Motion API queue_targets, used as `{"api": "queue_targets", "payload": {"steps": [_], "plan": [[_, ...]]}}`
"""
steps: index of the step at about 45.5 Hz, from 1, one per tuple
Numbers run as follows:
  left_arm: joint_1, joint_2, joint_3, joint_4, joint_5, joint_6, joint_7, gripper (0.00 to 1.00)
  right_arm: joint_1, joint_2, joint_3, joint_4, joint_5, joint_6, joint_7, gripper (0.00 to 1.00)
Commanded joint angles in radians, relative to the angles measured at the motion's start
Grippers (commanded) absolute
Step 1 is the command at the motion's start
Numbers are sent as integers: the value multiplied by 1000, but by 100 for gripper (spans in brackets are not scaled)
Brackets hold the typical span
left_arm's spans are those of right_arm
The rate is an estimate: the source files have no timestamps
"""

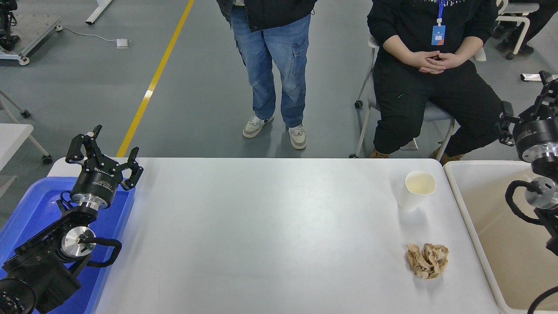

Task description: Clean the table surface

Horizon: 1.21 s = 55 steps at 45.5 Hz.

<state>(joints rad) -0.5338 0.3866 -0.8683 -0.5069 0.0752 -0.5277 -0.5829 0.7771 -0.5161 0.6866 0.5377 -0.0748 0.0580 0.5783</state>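
Note:
The white table surface fills the middle of the head view. On its right part a white paper cup stands upright, and a crumpled brown paper wad lies nearer to me. My right gripper hangs open at the right edge, above the far end of the beige bin and well off from the cup. Over the far left corner of the table my left gripper stays parked, open with nothing in it.
A blue tray lies under the left arm. The beige bin stands against the table's right edge. One person stands at the far side and another person sits on a chair to the right.

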Motion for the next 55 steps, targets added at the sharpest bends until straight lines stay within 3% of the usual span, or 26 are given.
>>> {"api": "queue_targets", "payload": {"steps": [1,48,55], "plan": [[0,0,0,-1,0,0,0,100,-2,10,-1,-1,0,0,0,99],[0,0,-1,1,0,0,0,100,-22,4,-7,-2,0,6,2,99],[0,0,0,1,0,0,0,100,-9,-15,-120,-5,-14,0,-3,98]]}}
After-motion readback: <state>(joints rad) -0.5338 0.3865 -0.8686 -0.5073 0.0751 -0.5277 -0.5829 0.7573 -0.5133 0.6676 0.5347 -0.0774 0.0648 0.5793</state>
